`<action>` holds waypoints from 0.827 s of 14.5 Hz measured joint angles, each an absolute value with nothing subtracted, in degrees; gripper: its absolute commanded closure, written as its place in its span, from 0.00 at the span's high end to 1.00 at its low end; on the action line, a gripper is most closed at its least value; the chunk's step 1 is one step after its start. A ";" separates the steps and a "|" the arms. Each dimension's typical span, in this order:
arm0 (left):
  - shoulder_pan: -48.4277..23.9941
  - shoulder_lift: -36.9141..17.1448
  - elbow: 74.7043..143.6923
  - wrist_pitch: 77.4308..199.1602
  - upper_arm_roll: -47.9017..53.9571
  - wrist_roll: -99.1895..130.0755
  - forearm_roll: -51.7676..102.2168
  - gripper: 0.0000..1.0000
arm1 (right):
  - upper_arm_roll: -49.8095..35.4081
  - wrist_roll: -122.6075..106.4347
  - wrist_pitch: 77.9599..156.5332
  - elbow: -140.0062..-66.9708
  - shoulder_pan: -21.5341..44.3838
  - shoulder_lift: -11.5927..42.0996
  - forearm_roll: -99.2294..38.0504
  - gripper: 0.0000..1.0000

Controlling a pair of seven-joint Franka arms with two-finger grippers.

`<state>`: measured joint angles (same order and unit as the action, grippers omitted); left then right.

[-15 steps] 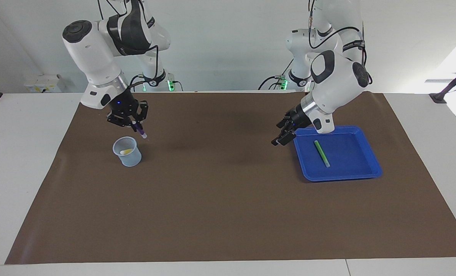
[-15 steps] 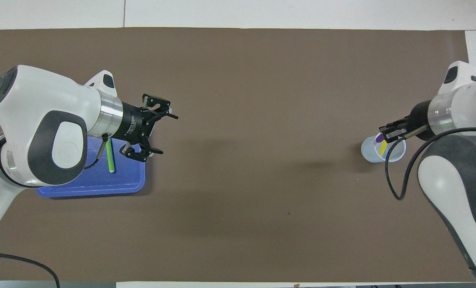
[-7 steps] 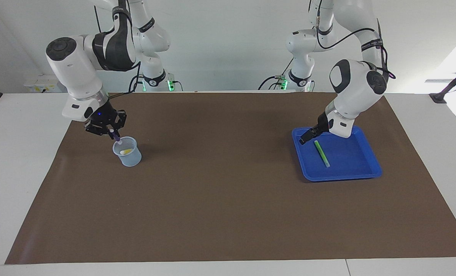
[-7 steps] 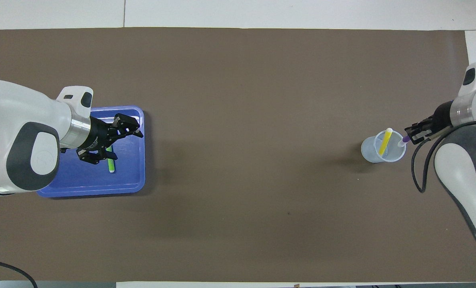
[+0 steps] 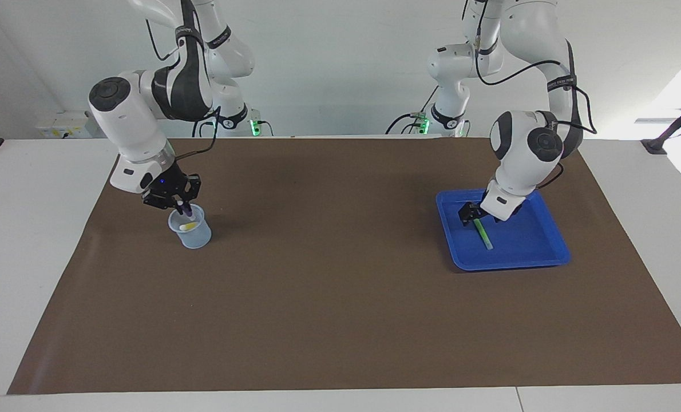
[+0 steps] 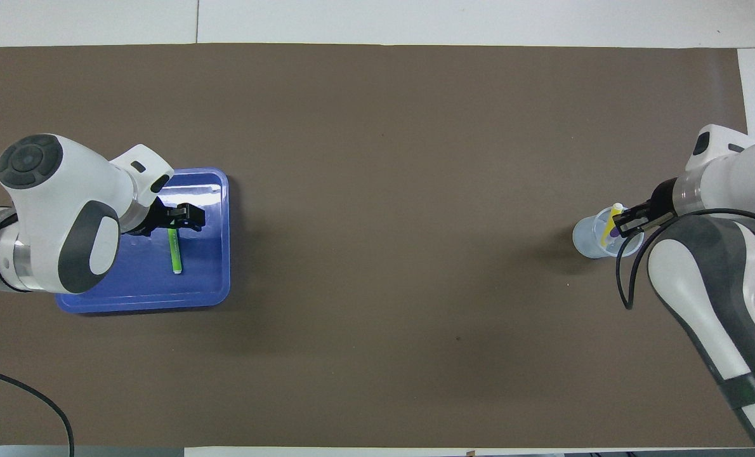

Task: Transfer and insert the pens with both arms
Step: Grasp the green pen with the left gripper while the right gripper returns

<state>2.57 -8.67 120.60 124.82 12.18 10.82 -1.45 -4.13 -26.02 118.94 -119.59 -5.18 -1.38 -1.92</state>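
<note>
Your purple pen (image 5: 186, 210) hangs tip-down in the mouth of the clear cup (image 5: 190, 228), pinched by the right gripper (image 5: 181, 207); the yellow pen (image 6: 609, 230) leans inside. That cup stands near the mat's (image 5: 340, 286) right-arm edge. Over the blue tray (image 5: 523, 252), your wide-open left gripper (image 5: 475, 217) is coming down to the green pen (image 5: 482, 233).

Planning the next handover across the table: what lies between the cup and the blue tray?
Nothing: only bare brown mat lies between the cup and the blue tray, plain in both the facing and overhead views.
</note>
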 measured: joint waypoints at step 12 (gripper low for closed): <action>3.80 -9.77 126.12 136.29 12.18 6.64 -7.60 0.95 | -4.63 -23.49 108.68 -110.02 -1.22 0.05 -9.10 1.00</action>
